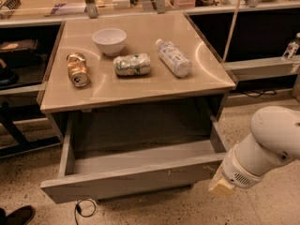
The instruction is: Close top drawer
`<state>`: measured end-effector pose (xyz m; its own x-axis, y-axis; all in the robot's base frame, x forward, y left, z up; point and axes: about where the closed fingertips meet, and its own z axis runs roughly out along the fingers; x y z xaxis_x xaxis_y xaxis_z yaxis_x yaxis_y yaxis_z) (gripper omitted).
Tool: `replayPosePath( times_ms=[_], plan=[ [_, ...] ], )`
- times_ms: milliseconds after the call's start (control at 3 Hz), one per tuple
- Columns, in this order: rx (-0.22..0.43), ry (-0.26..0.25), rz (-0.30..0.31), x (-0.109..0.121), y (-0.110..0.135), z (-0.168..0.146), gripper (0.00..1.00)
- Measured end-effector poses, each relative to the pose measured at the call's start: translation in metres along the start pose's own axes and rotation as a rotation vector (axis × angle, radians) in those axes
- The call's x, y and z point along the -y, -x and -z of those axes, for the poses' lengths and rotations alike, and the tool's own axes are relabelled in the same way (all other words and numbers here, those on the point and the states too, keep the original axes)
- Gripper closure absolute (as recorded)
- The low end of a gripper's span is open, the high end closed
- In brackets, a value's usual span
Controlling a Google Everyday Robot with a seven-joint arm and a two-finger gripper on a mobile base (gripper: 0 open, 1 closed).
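The top drawer (126, 182) is a wide grey wood-look drawer, pulled far out of the cabinet, and its inside looks empty. Its flat front panel faces the floor side, with small pale scuffs near the right end. My gripper (220, 185) is at the lower right, on the end of the white arm (267, 144). It is just beside the right end of the drawer front, at about the panel's height. Only its pale beige tip shows.
On the tan cabinet top (140, 86) lie a white bowl (109, 40), a gold can (77, 69), a crumpled green-white can (132, 64) and a plastic bottle (173, 57). Dark shelving stands left and right. A cable (84, 207) and a shoe (18, 215) are on the floor.
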<state>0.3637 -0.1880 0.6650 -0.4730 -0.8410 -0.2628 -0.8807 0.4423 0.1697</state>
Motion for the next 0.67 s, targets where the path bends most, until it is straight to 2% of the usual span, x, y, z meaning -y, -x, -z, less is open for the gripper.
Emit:
replayPosePath(
  times_ms=[667],
  plan=[
    [0.026,-0.006,0.016,0.023,0.029,-0.016,1.0]
  ],
)
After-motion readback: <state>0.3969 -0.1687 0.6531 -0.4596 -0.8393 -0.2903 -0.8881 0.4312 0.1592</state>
